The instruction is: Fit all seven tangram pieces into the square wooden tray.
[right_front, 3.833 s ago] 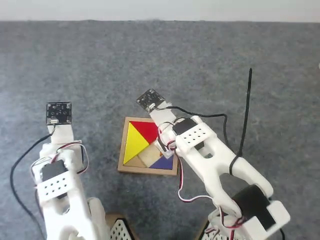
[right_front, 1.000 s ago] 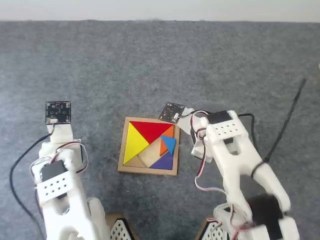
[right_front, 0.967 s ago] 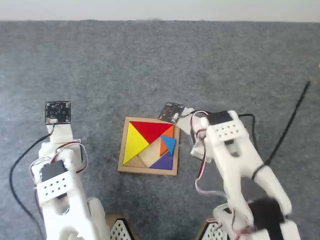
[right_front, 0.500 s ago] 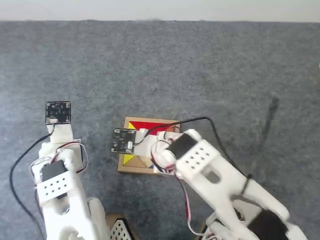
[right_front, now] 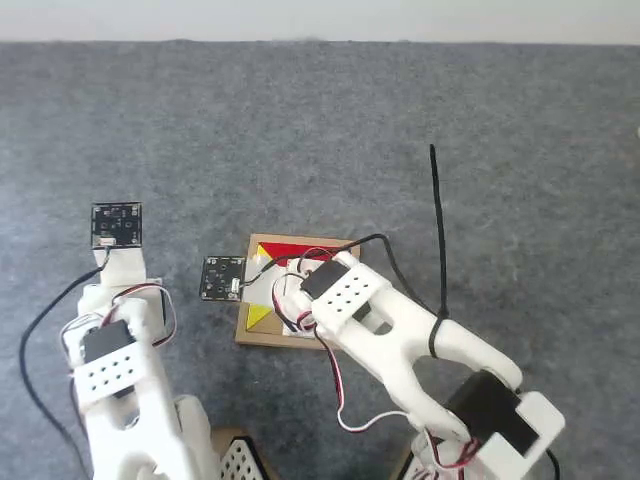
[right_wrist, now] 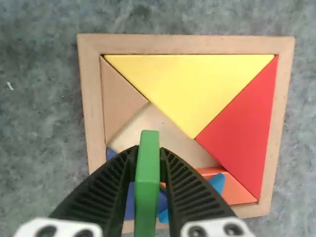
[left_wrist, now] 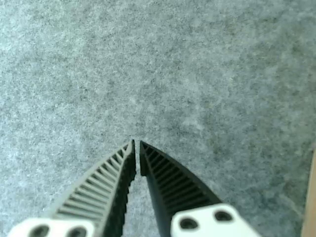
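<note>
The square wooden tray (right_wrist: 89,98) holds a big yellow triangle (right_wrist: 190,84), a big red triangle (right_wrist: 242,133), a pale wooden square (right_wrist: 165,136), an orange piece (right_wrist: 237,190), a small blue triangle (right_wrist: 216,181) and a purple piece (right_wrist: 129,202). A triangular slot (right_wrist: 118,103) beside the yellow one is bare. My right gripper (right_wrist: 147,148) is shut on a green piece (right_wrist: 147,177) held on edge above the tray. In the high view the right arm (right_front: 345,295) covers most of the tray (right_front: 245,330). My left gripper (left_wrist: 137,144) is shut over bare carpet, left of the tray.
Grey carpet (right_front: 400,120) lies all around the tray. The left arm (right_front: 110,350) stands at the front left, a hand's width from the tray. A black cable (right_front: 437,220) rises from the right arm.
The right arm has swung from the tray's right side to above the tray, its wrist now over the tray's left edge. The left arm has not moved.
</note>
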Available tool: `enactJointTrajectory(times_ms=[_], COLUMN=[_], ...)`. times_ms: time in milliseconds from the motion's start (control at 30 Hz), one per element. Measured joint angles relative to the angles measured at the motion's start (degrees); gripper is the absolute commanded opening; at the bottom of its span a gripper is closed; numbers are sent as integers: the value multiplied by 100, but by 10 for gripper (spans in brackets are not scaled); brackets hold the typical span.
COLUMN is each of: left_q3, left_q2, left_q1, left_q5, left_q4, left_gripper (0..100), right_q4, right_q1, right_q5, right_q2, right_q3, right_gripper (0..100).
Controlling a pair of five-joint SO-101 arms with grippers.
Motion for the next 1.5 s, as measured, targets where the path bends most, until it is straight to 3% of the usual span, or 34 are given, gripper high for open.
enactJointTrajectory(times_ms=[133,567,933,1200,1500], left_q3=[0,0,0,0,0], left_q2=[0,0,0,0,0], left_q1=[0,0,0,0,0], left_q5=[0,0,0,0,0], left_q4=[0,0,0,0,0], left_gripper=[20,20,20,20,20], right_q4=[62,1433,2198,2066,598], right_q1=[0,-404,-862,-870,149], right_q5=[0,18,-70,-237,-132], right_q2=[0,0,-62,-1108,-756], right_q3=[-26,-791,-598,-44,651], right_gripper=[206,132,131,126,125])
